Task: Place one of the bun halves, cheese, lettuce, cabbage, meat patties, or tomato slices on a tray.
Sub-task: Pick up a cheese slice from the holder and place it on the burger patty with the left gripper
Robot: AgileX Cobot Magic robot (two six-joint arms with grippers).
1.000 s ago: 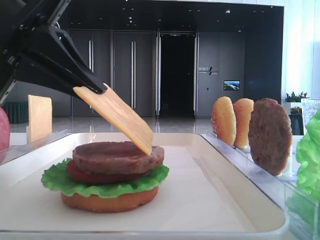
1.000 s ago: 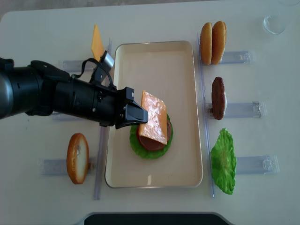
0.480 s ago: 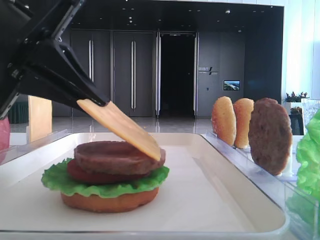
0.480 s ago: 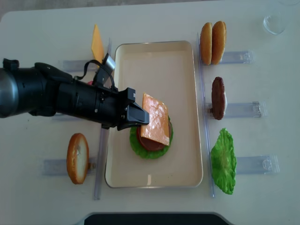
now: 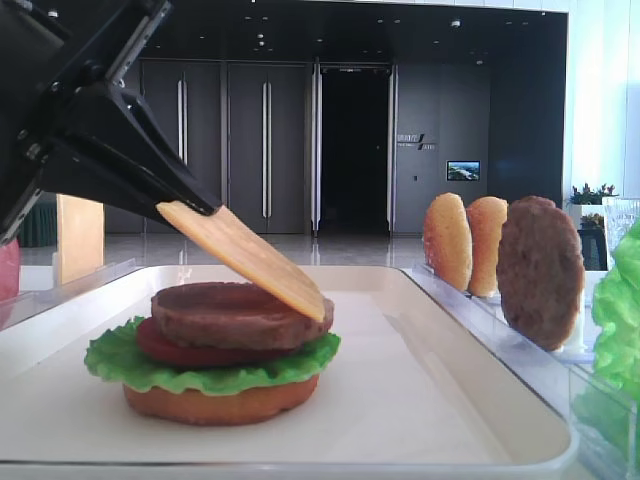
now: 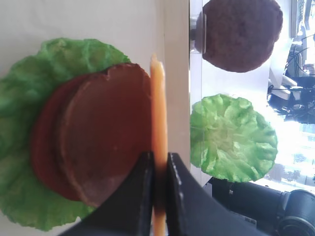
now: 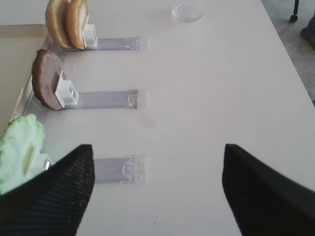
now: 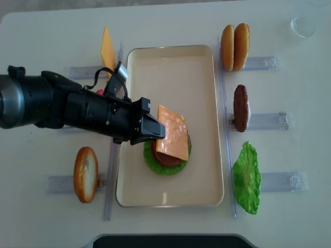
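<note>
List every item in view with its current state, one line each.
cheese: held tilted, its far edge resting on the top patty
left gripper: shut on the cheese
right gripper: open, holds nothing
stacked patty: flat, on the tomato slice, lettuce and bottom bun
tray: holds the stack
spare patty: upright in its rack
two buns: upright in their rack
spare cheese: upright
</note>
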